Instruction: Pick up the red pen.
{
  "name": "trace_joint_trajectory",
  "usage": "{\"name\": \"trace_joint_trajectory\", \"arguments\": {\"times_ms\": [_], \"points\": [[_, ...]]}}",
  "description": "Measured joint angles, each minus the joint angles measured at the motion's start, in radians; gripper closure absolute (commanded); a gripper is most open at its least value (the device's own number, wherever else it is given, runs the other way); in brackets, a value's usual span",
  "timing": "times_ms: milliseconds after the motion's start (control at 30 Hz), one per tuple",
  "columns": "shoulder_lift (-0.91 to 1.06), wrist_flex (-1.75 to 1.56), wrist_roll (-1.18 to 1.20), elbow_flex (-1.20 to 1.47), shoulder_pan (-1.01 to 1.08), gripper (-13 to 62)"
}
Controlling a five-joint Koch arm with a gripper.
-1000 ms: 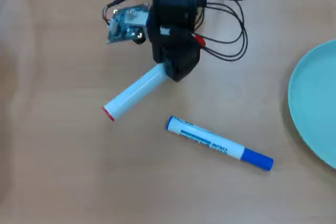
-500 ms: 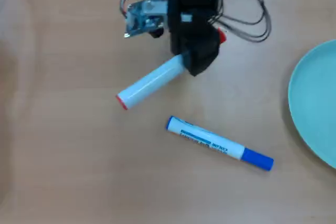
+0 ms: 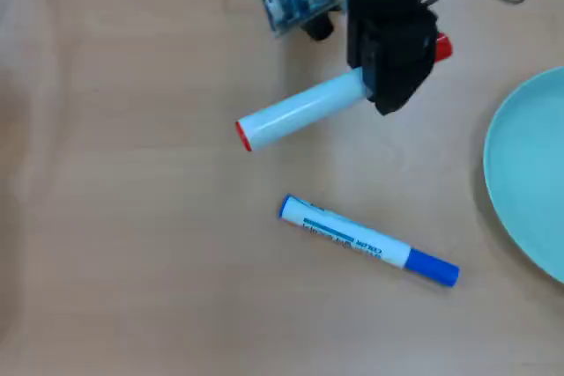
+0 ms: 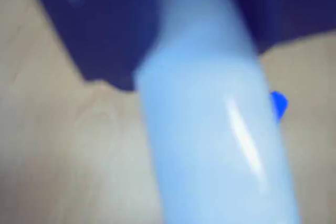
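- Overhead view, left to right: bare wooden table [image 3: 115, 244] is taking up the whole left side
- The red pen [image 3: 300, 110] is lying slantwise above centre, red butt end pointing toward 8 o'clock, white barrel running up toward 2 o'clock
- Its upper end is passing under the black gripper [image 3: 392, 85]; a bit of red cap is showing on the gripper's far side, at 2 o'clock from it
- Gripper is sitting over the pen near the cap and appears to be pinching it; the jaws themselves are hiding under the black body
- Blue-capped marker [image 3: 368, 242] is lying at 6 o'clock from the red pen, well apart from it, cap pointing toward 4 o'clock
- Pale green plate [image 3: 529, 173] is being cut off by the right edge, at 3 o'clock
- Wrist view: the red pen's [image 4: 210, 129] white barrel is filling the middle, blurred, dark gripper [image 4: 205, 24] parts closing in on either side at 12 o'clock
- Blue speck is peeking out at 3 o'clock of the barrel; too blurred to tell more
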Motion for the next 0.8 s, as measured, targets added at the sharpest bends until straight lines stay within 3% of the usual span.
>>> {"name": "trace_joint_trajectory", "arguments": {"times_ms": [800], "points": [[0.071,0.002,0.015,-0.046,-0.026,57.3]]}}
